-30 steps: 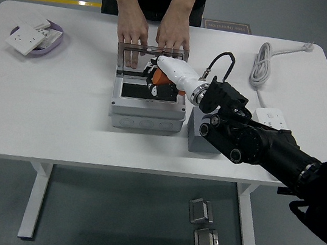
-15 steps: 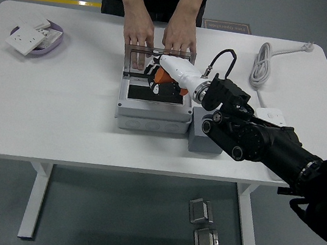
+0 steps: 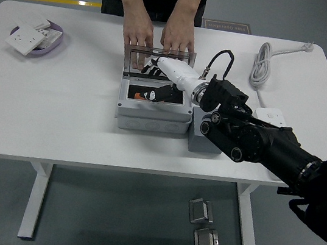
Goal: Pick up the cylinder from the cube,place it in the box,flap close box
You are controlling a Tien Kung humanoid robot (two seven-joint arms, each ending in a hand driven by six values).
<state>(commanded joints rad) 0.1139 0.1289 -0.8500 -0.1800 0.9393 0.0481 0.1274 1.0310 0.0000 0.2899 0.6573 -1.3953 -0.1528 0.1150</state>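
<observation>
The grey box [image 3: 152, 113] stands at the table's middle. Its clear lid [image 3: 160, 60] is upright at the back, and a person's two hands [image 3: 158, 35] are behind the lid, the fingers seen through it. An orange cylinder [image 3: 137, 96] lies inside the box on its dark floor. My right hand [image 3: 157, 81], white at the wrist with black fingers, hovers over the box opening with its fingers spread and holds nothing. The grey cube [image 3: 200, 137] sits just right of the box, partly hidden by my right arm. My left arm is out of view.
A purple dish [image 3: 35, 42] with white socket plates sits at the far left. A white power strip [image 3: 270, 117] and its coiled cable [image 3: 262, 63] lie at the right. Metal parts lie on the floor below the table.
My right hand held the orange cylinder over the box; now its fingers have spread and the cylinder lies inside. The person slid the box slightly to the right earlier.
</observation>
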